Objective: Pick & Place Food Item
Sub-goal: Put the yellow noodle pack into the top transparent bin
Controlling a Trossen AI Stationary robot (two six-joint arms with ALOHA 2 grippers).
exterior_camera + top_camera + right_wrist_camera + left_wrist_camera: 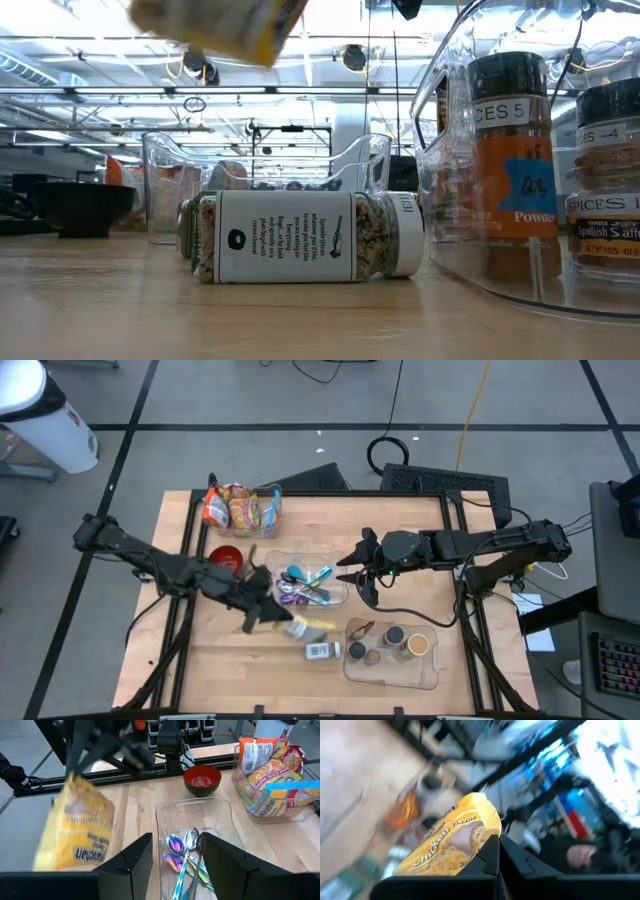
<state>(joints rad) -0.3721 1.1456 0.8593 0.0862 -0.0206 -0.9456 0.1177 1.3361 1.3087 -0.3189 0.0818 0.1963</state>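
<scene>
Yellow noodle packet (pixel 455 842), crinkled foil, "Chicken Flavor" legible in the left wrist view only; pinched by the left gripper (pixel 498 851), jaws pressed together, held above the table (pixel 210 645) just beside the clear cutlery tray (pixel 220 817). Right gripper (pixel 175 855), fingers spread and empty, above that tray's metal spoons (pixel 187 842). Nearby: red bowl (pixel 202 780), bin of packets (pixel 272 780). Low view shows a fallen glass spice jar (pixel 300 236).
</scene>
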